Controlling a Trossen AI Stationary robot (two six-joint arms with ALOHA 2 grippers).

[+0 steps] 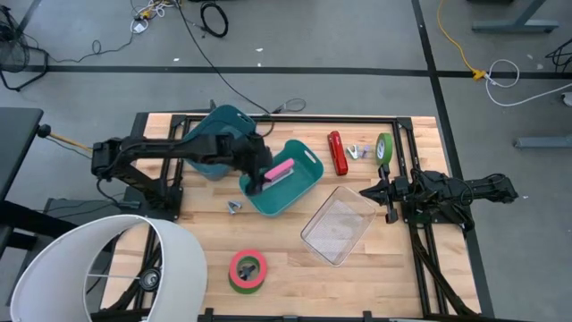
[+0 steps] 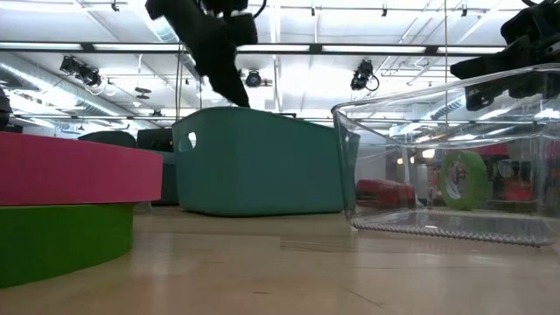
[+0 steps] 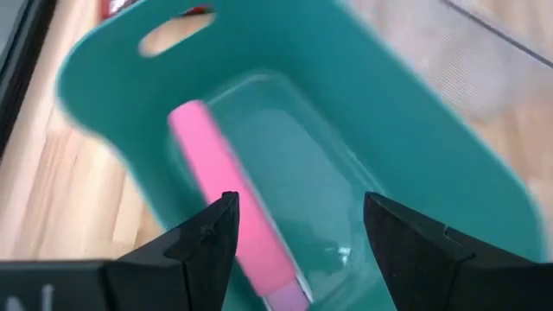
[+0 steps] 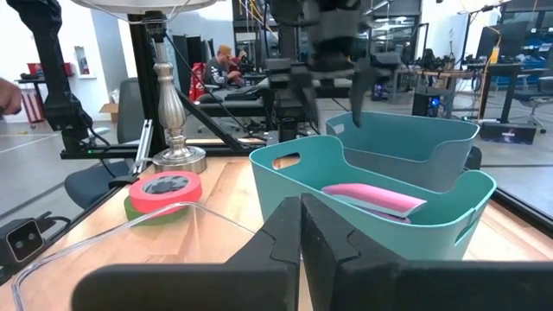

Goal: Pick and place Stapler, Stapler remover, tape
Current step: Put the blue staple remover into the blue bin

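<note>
My left gripper [image 1: 259, 182] hangs over the near teal bin [image 1: 308, 174], jaws apart, nothing between them. The pink stapler [image 3: 229, 207] lies loose on the bin floor right below, tilted toward one wall. My right gripper [image 1: 375, 191] waits at the table's right edge, jaws together and empty.

Risks as I see them: if I lift out crooked, a finger could catch the bin's rim and drag the light bin, maybe into the clear tub [image 1: 338, 224] just beside it. The green tape [image 1: 384, 148] stands on edge near the far right corner; a careless nudge would probably set it rolling. The small metal piece [image 1: 234, 207] just beside the bin's near-left corner looks fiddly to grasp.

The surface is a pale wooden tabletop [image 1: 295, 277], smooth and slippery-looking, so things may skid. The red-and-green tape [image 1: 248, 270] lies flat at the near edge, a red stapler [image 1: 338, 153] near the far edge. A white lampshade [image 1: 98, 268] crowds the near left corner. Beyond: grey floor, cables, a workshop with a seated person [image 4: 226, 62] well behind.
</note>
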